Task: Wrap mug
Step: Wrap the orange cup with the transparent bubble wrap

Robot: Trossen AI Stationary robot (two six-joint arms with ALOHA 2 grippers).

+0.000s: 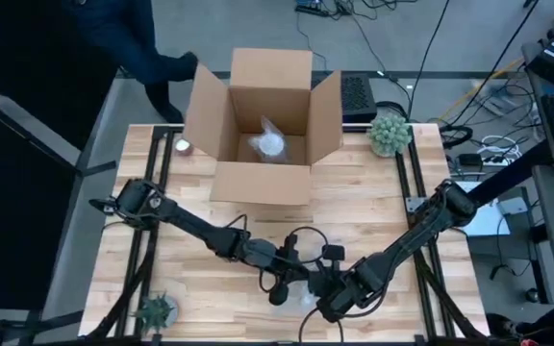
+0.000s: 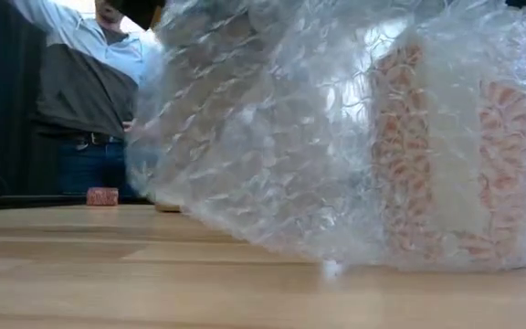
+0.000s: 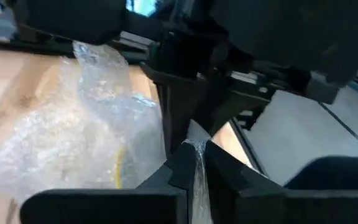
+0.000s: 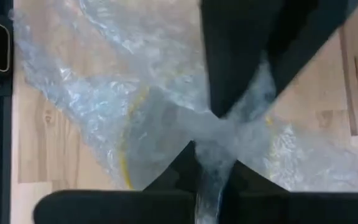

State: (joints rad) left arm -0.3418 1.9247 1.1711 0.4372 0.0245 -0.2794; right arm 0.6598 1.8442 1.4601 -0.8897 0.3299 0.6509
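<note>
both arms meet at the near edge of the table (image 1: 373, 183). the left gripper (image 3: 194, 163) is clenched on an edge of the bubble wrap (image 2: 336, 128), and the right gripper (image 4: 215, 163) pinches another fold, i'd guess to draw the sheet snug. the mug (image 2: 446, 146) sits inside it on the wood and seems upright, long axis vertical; i can't tell where its handle points.

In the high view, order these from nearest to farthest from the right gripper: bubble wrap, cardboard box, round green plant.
1. bubble wrap, pinched in the right gripper at the near table edge.
2. cardboard box, far centre.
3. round green plant, far right corner.
</note>
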